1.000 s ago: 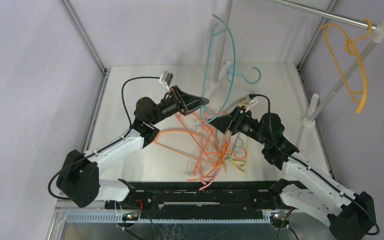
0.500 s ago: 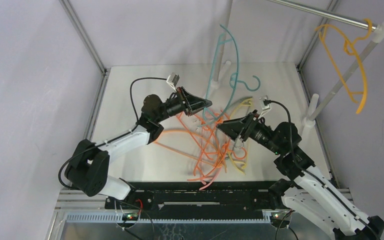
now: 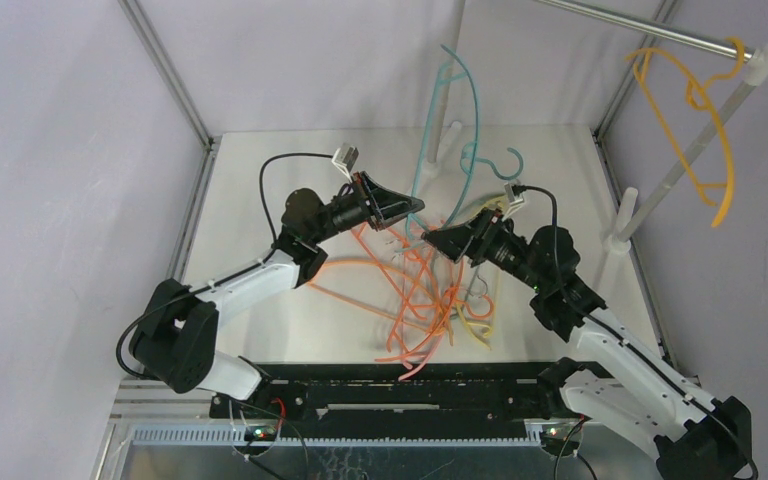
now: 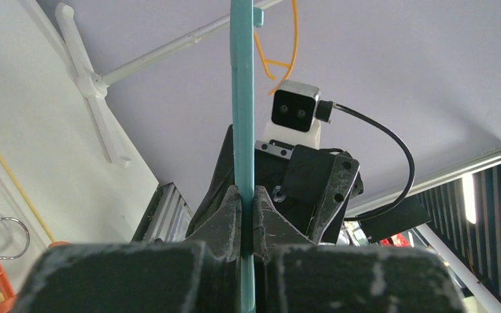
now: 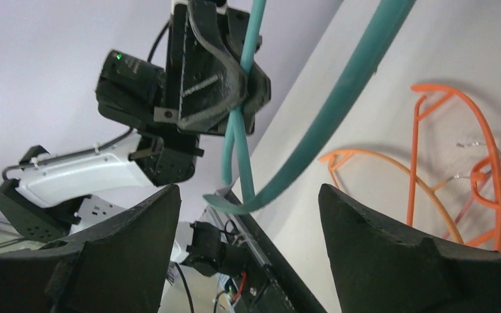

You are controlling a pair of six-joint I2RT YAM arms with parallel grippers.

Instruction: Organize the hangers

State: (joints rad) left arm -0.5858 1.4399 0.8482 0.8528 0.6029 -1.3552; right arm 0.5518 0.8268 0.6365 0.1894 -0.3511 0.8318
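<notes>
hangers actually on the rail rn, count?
1: a yellow-orange hanger hooked near the rail's right end. Overlapping strands could hide a second. Elsewhere: a teal hanger in the left gripper, a mostly orange pile on the table.

smooth plastic against rough matt black
the teal hanger (image 4: 242,117) is smooth, faintly glossy plastic; the left gripper (image 4: 247,199) has matt black fingers (image 4: 225,215) (grainy, scratched grey); the table (image 3: 560,160) is matt white, the rail (image 3: 620,22) shiny metal.

Right pincer (image 5: 249,195): fingers spread wide, with the bend of the teal hanger (image 5: 339,98) in the gap between them.
Left pincer (image 5: 240,65): facing, clamped on that hanger's thin bars.
Orange hangers (image 5: 483,143): overlapping, flat on the white bench (image 5: 378,150), in the middle.
</notes>
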